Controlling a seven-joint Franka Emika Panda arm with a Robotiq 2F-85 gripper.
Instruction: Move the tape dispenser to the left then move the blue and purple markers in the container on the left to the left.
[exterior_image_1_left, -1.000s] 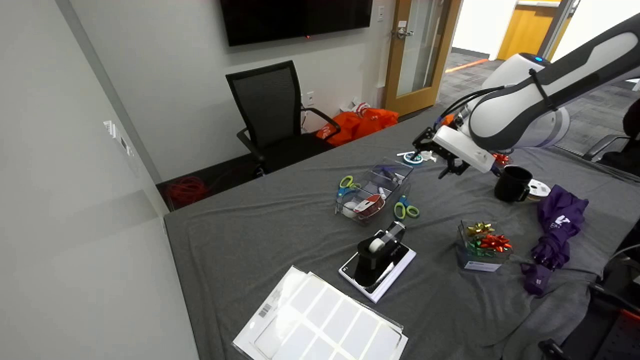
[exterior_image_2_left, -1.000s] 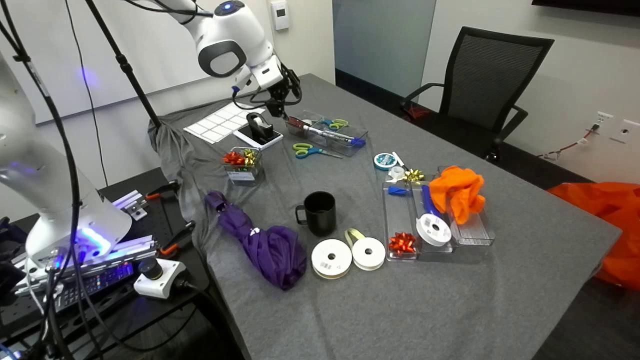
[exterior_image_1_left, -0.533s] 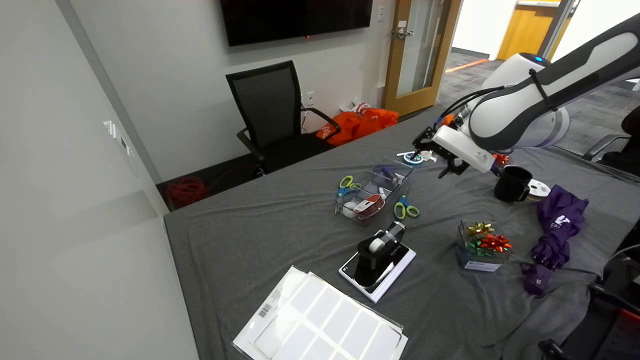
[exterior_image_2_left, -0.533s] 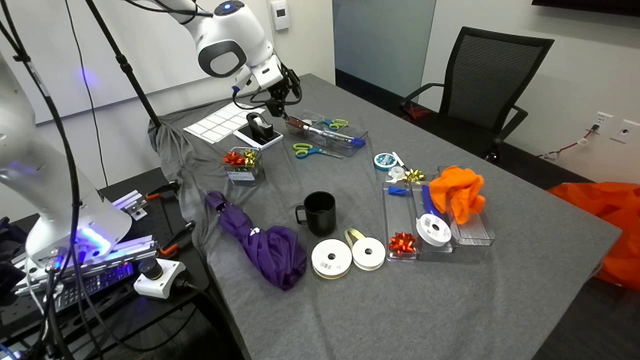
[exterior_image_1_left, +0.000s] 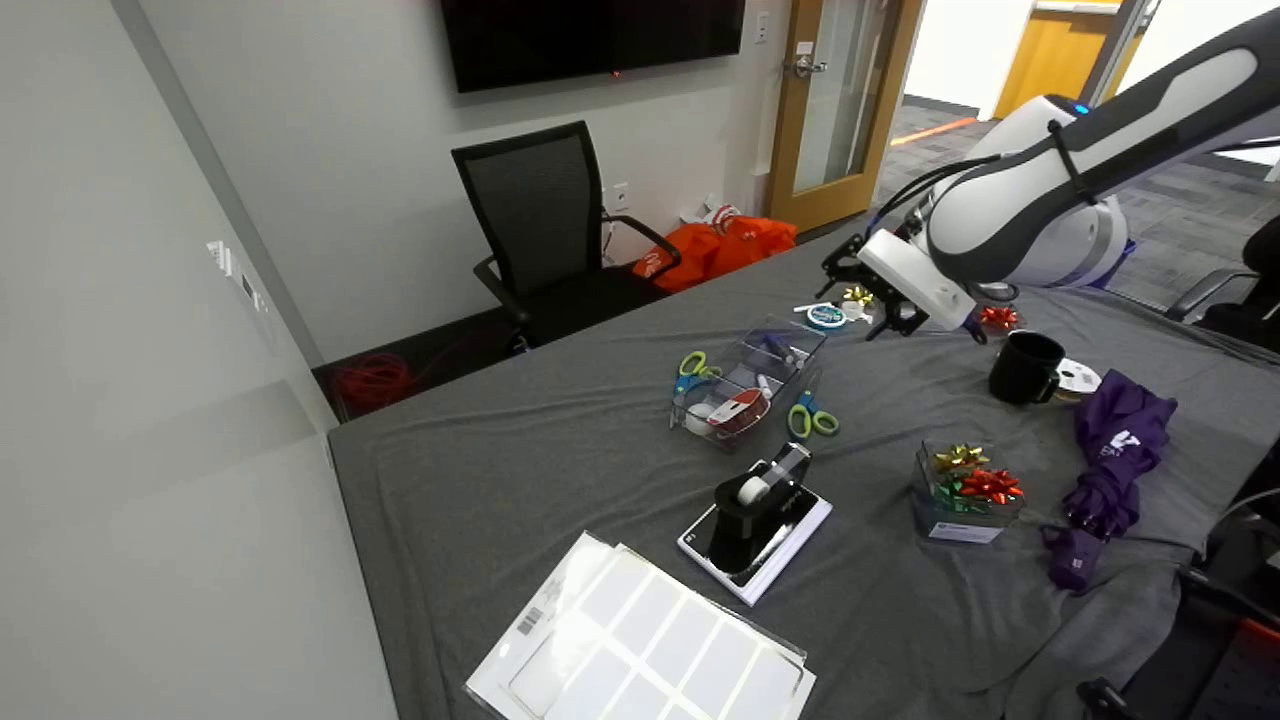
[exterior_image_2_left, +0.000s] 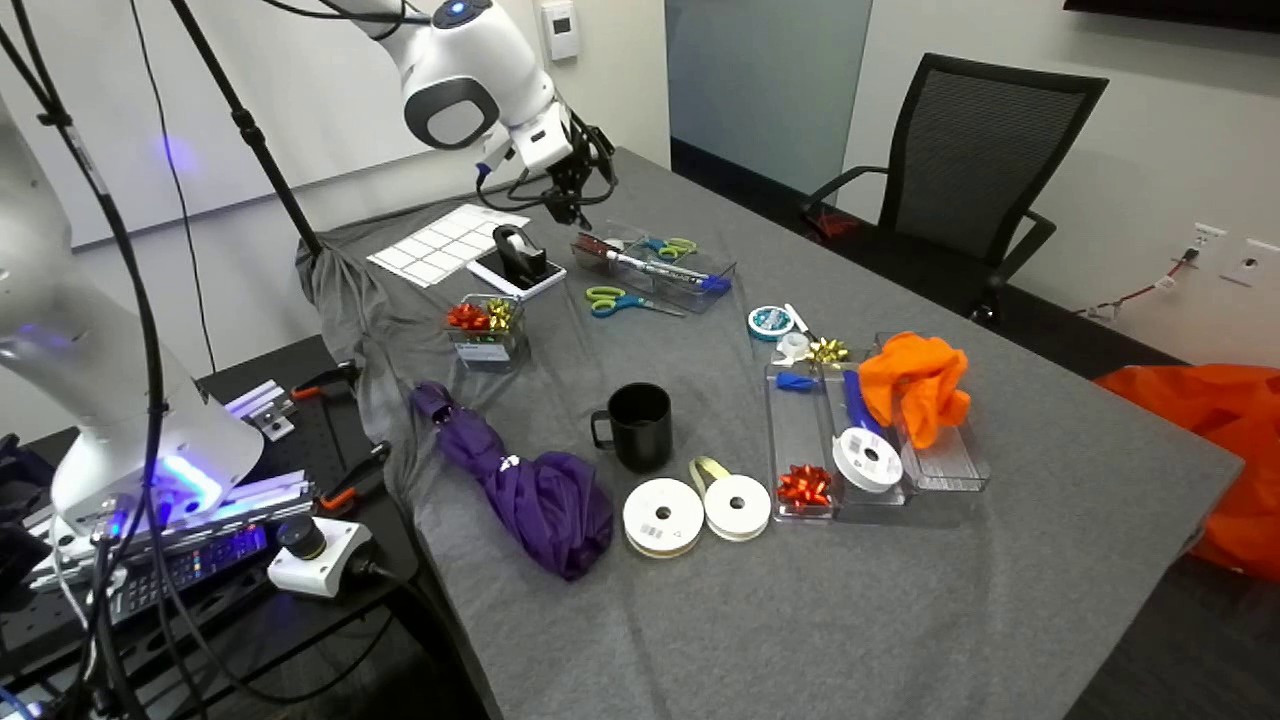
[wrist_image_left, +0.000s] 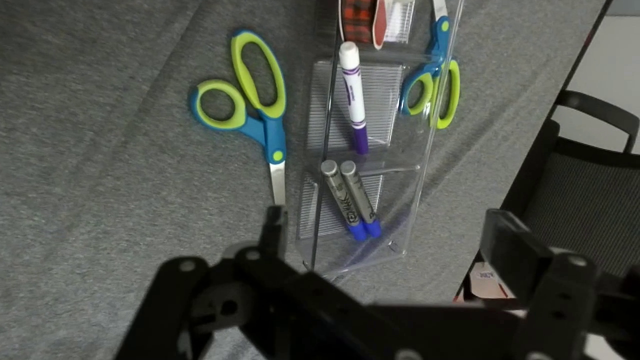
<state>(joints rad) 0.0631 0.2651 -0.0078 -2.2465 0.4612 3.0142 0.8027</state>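
Wrist view close above container (wrist_image_left: 384, 115), seemingly steep, both exterior views farther, sharing table (exterior_image_2_left: 715, 400)

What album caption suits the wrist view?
Framed by the open claw: a clear container holding two blue-ended markers and one purple-ended marker, scissors alongside.

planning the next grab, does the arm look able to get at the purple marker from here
Probably yes: the jaws stand open, and nothing covers the purple marker in the wrist view, though the container around it could crowd them.

Markers (wrist_image_left: 353, 97) in the container (wrist_image_left: 382, 100)
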